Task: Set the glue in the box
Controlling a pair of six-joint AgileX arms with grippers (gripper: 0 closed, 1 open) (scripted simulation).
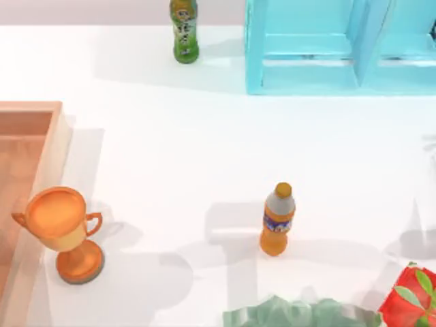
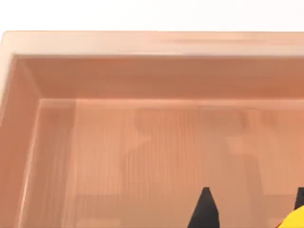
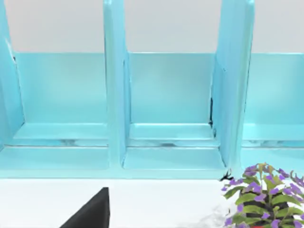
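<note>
The box (image 1: 30, 107) is a shallow wooden tray with a thick pale rim at the table's left edge. My left gripper (image 2: 251, 209) hangs over the box's floor near a corner of the rim (image 2: 152, 43). Its two black fingertips (image 2: 205, 209) are closed on the glue, with bare wood showing between them. A yellow bit of the glue (image 2: 294, 221) peeks in beside one fingertip, low over the box floor; the rest of the glue is out of frame. My right gripper (image 3: 90, 213) is parked facing the blue shelf.
An orange trophy cup (image 1: 60, 228) stands right beside the box. An orange soda bottle (image 1: 277, 219) stands mid-table and a green tea bottle (image 1: 184, 30) at the back. The light blue shelf cabinet (image 1: 340, 48) fills the back right. A red flower (image 1: 409, 296) and green leaves (image 1: 293, 313) sit at the front.
</note>
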